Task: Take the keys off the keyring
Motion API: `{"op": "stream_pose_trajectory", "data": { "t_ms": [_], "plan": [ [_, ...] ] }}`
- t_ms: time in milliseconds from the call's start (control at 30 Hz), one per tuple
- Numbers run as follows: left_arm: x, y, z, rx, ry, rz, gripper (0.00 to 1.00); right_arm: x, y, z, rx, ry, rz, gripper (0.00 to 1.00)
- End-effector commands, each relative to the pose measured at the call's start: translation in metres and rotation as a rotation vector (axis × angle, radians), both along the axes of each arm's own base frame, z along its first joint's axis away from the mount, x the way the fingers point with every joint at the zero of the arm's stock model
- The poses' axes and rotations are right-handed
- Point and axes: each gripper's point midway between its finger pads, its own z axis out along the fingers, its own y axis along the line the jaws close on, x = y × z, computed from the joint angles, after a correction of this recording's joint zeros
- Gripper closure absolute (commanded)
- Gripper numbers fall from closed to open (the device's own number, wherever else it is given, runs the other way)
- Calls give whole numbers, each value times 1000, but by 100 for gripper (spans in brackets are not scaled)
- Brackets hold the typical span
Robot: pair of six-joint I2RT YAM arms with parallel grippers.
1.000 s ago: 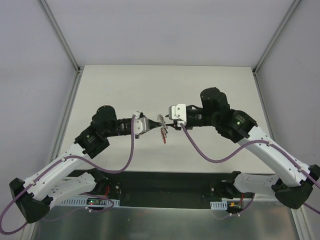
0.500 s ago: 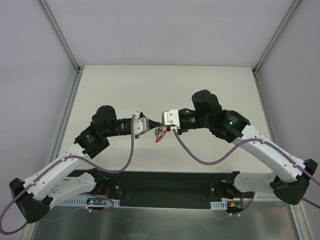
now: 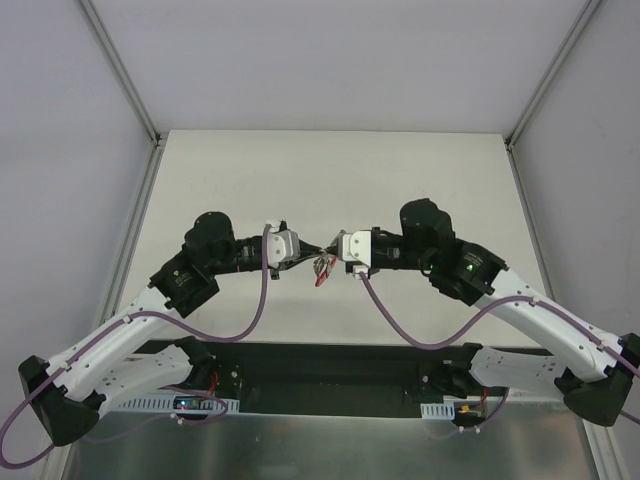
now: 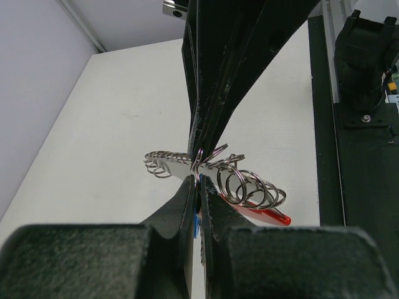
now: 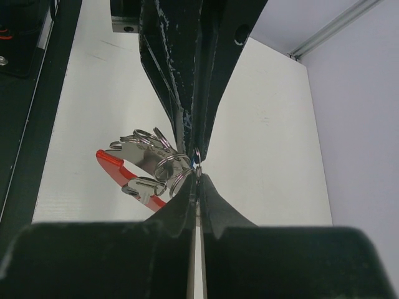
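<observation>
Both arms meet over the middle of the counter [image 3: 250,180], claws nose to nose. Left claw [image 3: 312,253] comes in from the left, right claw [image 3: 331,256] from the right, tips all but touching. The bunch hangs in the air between them, off the counter surface.

Left claw: fingers pressed together, pinching the keyring [image 4: 198,173]. In the left wrist view a thin wire loop sits right at its tips.

Right claw: also pressed together, tips landing on the same spot of the bunch from the opposite side. Its own wrist view shows a sliver of wire loop poking out past the tips. Can't tell whether it really grips the wire or only butts up against it.

Left wrist view:
- keys [image 4: 163,166], silvery, fanned out to one side of the pinch point
- a stack of small wire loops [image 4: 249,187] on the other side
- red tag [image 4: 271,217] below the loops, slanting down and away

In the right wrist view, keys and loops crowd together left of the tips, with the tag curving underneath them.

From above the bunch is just a small silvery clump with a red streak under the claw tips, and the keys are too small to count there. As far as I can see, the keys hang with the ring, not separated.
</observation>
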Motion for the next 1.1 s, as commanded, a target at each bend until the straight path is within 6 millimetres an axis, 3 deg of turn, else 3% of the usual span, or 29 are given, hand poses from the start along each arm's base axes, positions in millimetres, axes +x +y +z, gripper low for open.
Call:
{"op": "stream_pose_trajectory", "data": {
  "t_ms": [0,267,733,867,1067],
  "plan": [
    [3,4,21,-57,9,54,100,-2,1,38,159,-51,-11,99],
    [-4,4,21,-72,60,37,100,-6,1,60,345,-30,-19,99],
    [-8,9,27,-114,111,47,100,-11,-5,70,488,0,-26,99],
    [-25,1,40,-186,145,-57,100,-15,-3,74,543,20,-8,99],
    [-26,-6,40,-233,199,-87,100,-20,-3,88,638,32,23,99]
  ]
}}
